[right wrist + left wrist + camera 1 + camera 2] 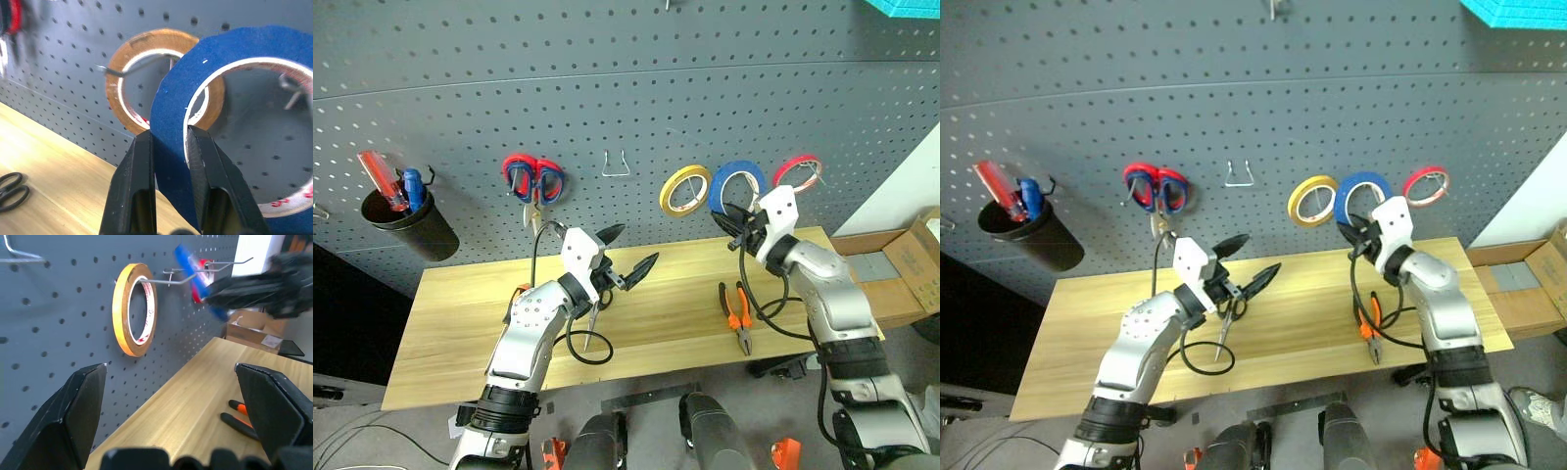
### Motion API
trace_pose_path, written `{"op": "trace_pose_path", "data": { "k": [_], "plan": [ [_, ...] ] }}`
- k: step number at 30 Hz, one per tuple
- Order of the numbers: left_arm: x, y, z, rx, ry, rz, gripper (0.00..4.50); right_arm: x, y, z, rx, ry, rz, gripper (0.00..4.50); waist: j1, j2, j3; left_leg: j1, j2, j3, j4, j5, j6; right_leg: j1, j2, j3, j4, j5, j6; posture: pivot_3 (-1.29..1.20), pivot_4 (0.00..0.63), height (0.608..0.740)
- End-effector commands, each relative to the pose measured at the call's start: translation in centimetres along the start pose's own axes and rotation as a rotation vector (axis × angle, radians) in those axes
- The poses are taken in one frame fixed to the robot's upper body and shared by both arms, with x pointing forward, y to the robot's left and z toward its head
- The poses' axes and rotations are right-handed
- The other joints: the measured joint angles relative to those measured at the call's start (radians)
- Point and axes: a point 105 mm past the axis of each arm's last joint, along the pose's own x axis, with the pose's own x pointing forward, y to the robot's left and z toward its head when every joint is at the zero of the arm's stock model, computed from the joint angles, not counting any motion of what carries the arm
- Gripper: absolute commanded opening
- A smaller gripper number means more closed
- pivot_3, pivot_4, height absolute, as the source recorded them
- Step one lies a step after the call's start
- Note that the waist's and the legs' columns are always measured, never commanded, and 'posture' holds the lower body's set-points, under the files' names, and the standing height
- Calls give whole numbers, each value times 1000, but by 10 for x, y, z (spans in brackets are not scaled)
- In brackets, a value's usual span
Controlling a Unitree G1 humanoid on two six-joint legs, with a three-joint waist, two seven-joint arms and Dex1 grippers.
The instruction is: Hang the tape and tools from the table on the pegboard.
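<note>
My right gripper (171,142) is shut on the band of the blue tape (736,184) and holds the ring upright against the pegboard (607,88), between a yellow ring (685,189) and a red ring (797,171). A metal hook (289,89) shows through the blue ring's hole; I cannot tell whether the ring is over it. My left gripper (638,245) hangs open and empty above the middle of the table (460,323). The black scissors (1224,331) lie on the table under it. The orange-and-black pliers (736,315) lie on the right. An orange tip (522,290) peeks out behind my left arm.
A black cup (411,227) with a red screwdriver hangs at the board's left. Red-and-blue scissors (533,181) hang beside an empty wire hook (617,164). Cardboard boxes (901,269) stand past the table's right end. A black cable (589,345) loops near the front edge.
</note>
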Motion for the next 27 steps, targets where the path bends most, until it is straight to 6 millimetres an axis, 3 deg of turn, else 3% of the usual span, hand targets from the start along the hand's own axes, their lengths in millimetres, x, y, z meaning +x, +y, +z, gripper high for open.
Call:
{"op": "trace_pose_path", "data": {
  "k": [1,6,10,12,15,17,19,21,25,27],
  "plan": [
    [-2,2,15,44,-42,10,4500,9,-17,2,65,-28,-69,1315,5,0,-1,0,0,0,0,0,0,0,0,0,0,0,0,-151,159,740],
    [0,0,12,36,-41,6,4500,3,-23,0,44,-20,-96,2984,21,0,-2,-2,0,0,-1,1,-1,-2,0,0,0,0,0,-170,167,740],
    [4,-7,8,21,-40,-16,4500,-18,-15,4,40,-14,-62,4413,25,0,-2,-3,0,0,0,1,-1,-2,0,0,-1,0,0,-194,171,740],
    [6,-10,6,21,-30,-38,4500,-40,-9,4,56,17,-52,4481,28,0,-2,-3,0,-1,0,0,-1,-2,0,0,-1,0,0,-203,172,740],
    [1,-10,-6,81,27,-63,4500,-73,7,-13,72,155,-1,4481,25,0,-2,-4,0,-1,0,0,0,-2,0,0,-1,0,0,-219,185,740],
    [-4,-7,-12,133,54,-71,4500,-86,18,-19,83,205,35,4481,20,0,-2,-4,0,-1,0,-1,1,-2,0,0,-1,0,0,-229,198,740],
    [-12,10,-23,132,103,-48,4500,-100,34,-26,142,237,70,4481,13,0,-2,-2,1,0,0,-1,1,-2,0,1,0,0,0,-232,216,740],
    [-20,13,-30,130,139,-78,4500,-108,42,-42,176,303,70,4481,7,0,-2,0,3,0,0,-1,1,1,0,1,0,0,0,-231,227,740],
    [-37,-5,-44,130,216,-204,4500,-103,9,-97,122,560,-237,4481,-4,-1,-1,3,2,3,1,-1,2,3,0,1,-2,-2,4,-222,243,740],
    [-41,0,-43,135,220,-181,4500,-99,4,-106,139,612,-299,4481,-3,-2,0,2,1,4,2,-1,2,2,-1,2,-2,0,1,-197,252,740]
  ]
}}
